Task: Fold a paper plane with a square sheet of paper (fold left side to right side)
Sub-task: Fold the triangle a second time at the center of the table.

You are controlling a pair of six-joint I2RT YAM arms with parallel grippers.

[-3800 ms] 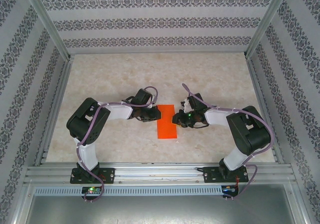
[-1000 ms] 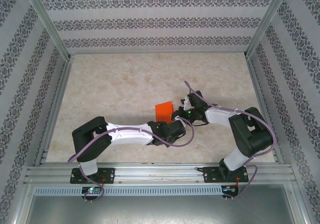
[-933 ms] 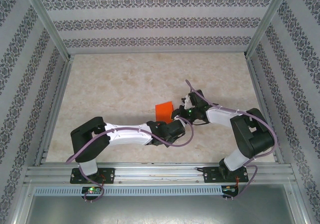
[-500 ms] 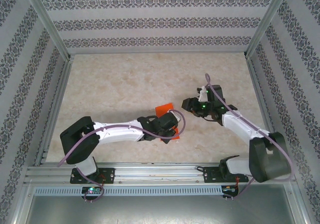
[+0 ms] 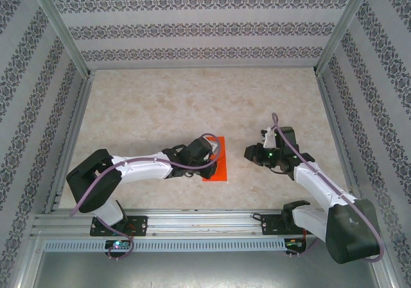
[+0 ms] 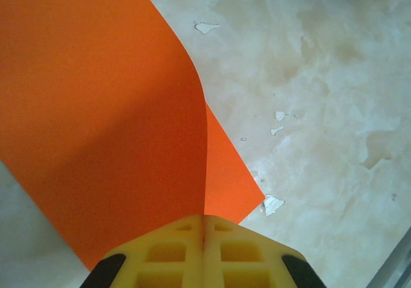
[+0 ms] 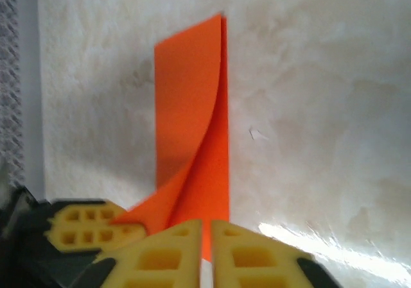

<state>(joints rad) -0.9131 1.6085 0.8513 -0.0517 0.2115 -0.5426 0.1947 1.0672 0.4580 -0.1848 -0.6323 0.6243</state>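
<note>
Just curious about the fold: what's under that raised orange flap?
A lower layer of the paper, flat on the table; just a strip of it shows beside the flap. The rest is covered. The left gripper pinches the flap.

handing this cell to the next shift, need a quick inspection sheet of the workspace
surface: marbled table, small pale flecks near the paper
job's things: orange sheet of paper lying half folded, top layer curling up, not flat
clutter: nothing seen
grippers: left gripper shut on the paper's lifted flap; right gripper shut, apart from the paper
cables: purple cables run along both arms
surroundings: patterned walls, metal frame at the near edge
</note>
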